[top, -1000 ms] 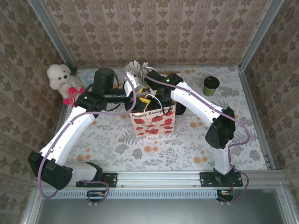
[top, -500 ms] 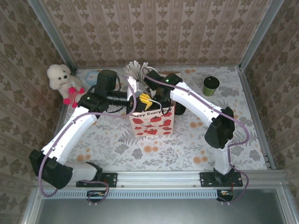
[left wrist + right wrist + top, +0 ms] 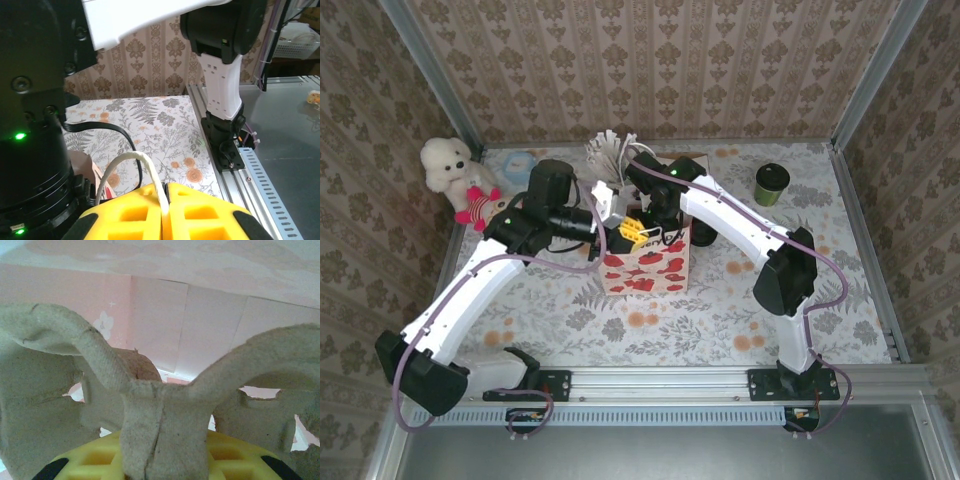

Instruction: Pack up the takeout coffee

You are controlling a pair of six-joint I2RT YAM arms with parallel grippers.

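Fingers of left gripper (image 3: 165, 202) pinched on bag handle (image 3: 131, 157); right gripper (image 3: 150, 465) clamped on pulp cup carrier (image 3: 160, 405), apparently inside bag (image 3: 650, 268). Risk: handle slips, bag mouth sags, carrier snags.

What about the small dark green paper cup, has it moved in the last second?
No. The dark green paper cup keeps the same gap from the right metal rail.

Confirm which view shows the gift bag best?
Top external: the gift bag stands upright between the arms, printed front visible. Left wrist shows its white handle in the left gripper; right wrist, its pink inner wall.
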